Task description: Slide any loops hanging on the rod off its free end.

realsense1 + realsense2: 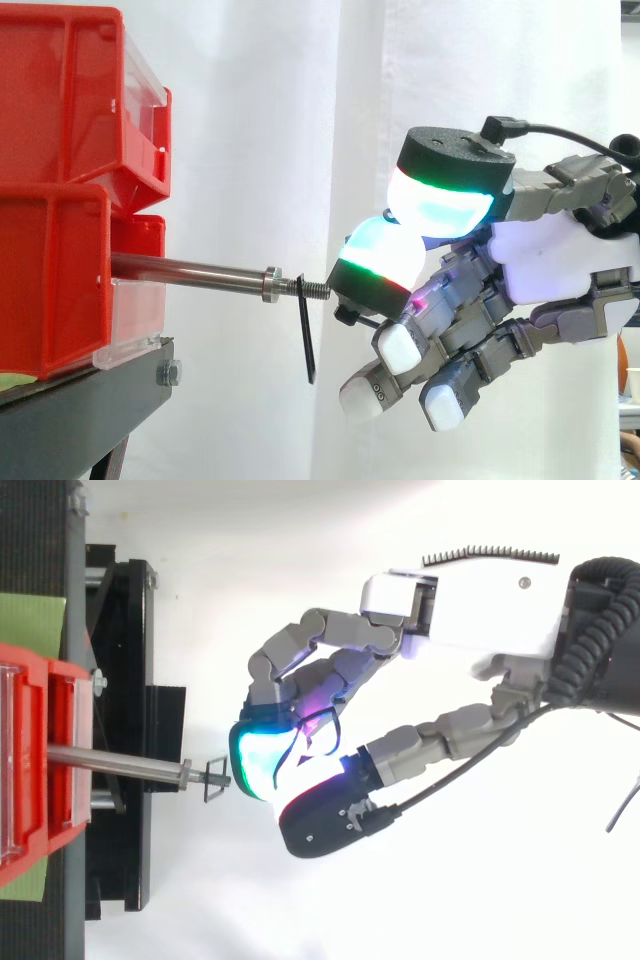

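Setup: two red bins (60, 180) are stacked at the left on a black stand (90, 410), with a white curtain (250, 120) behind. A steel rod (190, 270) sticks out level from the lower bin, pointing right. It carries a metal collar (270, 285) close to its free end, then a short threaded tip (315, 290).

Loop: one thin black loop (306, 340) hangs on the threaded tip, just outboard of the collar, on the last bit of rod. It dangles below the rod, tilted slightly, its lower end further right than its top. From above it sits between the collar and the rod's very end.

Hand: the hand (540, 260) comes in from the right at rod height. Its fingers are curled. Two large pads (380, 255), glowing cyan-white with green and red edges, are drawn close together just past the rod's tip, one above the other in the side view. The lower fingers are tucked under, their pads white.

Contact: the nearest pad is just beside the loop and the tip. A narrow gap shows in both views, so the loop hangs free. I see a second thin black loop clamped between the pads.
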Motion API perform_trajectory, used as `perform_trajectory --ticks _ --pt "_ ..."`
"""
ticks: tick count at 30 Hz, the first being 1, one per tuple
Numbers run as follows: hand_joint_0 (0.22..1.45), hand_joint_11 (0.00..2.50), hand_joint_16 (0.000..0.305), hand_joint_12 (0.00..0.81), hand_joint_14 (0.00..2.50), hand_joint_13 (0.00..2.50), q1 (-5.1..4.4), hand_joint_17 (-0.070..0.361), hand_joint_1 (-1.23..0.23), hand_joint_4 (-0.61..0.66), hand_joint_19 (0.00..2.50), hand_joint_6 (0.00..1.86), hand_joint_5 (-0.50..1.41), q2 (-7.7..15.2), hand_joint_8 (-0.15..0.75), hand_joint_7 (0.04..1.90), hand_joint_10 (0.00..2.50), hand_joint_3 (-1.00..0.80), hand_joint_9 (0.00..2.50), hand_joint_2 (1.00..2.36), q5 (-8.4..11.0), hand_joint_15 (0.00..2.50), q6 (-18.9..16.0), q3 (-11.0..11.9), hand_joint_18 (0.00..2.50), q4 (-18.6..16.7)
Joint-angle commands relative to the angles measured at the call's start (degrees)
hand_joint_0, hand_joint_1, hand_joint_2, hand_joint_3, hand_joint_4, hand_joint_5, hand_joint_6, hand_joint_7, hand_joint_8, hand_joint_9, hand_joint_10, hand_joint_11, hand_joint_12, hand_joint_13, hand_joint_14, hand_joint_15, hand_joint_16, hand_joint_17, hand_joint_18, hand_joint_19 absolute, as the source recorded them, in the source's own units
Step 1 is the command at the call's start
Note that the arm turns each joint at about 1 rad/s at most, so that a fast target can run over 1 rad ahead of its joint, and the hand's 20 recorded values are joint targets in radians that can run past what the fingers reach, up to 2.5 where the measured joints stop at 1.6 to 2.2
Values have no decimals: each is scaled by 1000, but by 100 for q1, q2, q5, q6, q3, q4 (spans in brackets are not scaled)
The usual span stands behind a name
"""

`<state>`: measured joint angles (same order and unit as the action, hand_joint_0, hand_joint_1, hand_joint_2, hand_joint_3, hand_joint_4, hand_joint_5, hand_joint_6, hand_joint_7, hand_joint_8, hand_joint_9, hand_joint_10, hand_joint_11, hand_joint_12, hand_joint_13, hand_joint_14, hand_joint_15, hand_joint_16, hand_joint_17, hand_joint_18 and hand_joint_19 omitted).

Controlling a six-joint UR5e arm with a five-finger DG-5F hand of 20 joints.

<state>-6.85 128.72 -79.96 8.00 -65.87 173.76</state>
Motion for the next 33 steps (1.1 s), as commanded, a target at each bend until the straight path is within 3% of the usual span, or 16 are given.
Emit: perform_trajectory --ticks 1,9,20,26,30,33 --pt "654 334 48 351 5 612 0 108 -834 -147 371 907 -122 -4 264 1085 11 -132 990 1011 -2 139 0 4 778 0" --pt "649 353 46 339 5 617 0 104 -831 -119 393 909 -126 -4 256 1079 12 -132 1015 1014 7 149 0 4 774 0" --pt "697 398 42 322 6 615 -9 95 -851 -218 400 923 -138 4 249 1096 15 -160 1004 1017 -19 156 -9 -66 759 53" --pt "683 393 43 323 5 629 -53 96 -842 -217 399 926 -134 4 254 1098 13 -130 1022 1018 -19 159 -114 -365 770 -114" --pt "685 398 43 325 6 640 -132 97 -842 -225 405 926 -131 4 258 1104 14 -115 1034 1017 -19 156 -202 -664 780 -220" --pt "687 399 44 326 6 640 -167 98 -842 -223 396 926 -130 4 261 1106 13 -115 1041 1016 -19 159 -228 -725 785 -229"
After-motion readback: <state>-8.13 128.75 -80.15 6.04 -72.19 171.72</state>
